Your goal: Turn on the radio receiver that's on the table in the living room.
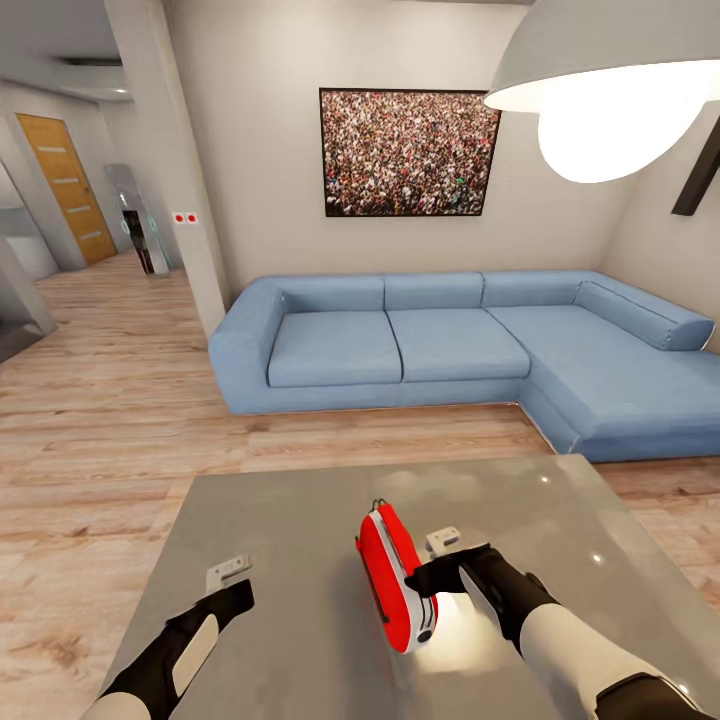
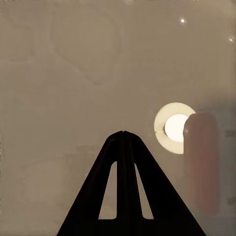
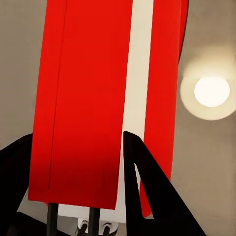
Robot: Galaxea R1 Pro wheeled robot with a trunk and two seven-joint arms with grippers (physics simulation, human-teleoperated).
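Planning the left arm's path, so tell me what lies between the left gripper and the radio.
Only bare glossy table top lies between the left gripper and the radio receiver, as the head view shows.

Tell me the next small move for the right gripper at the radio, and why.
Probably ease the right gripper a touch further onto the radio to press it on. The radio is held up off the table in the right gripper, and the wrist view shows its red side and white band close between the open fingers. The left gripper is shut, apart.
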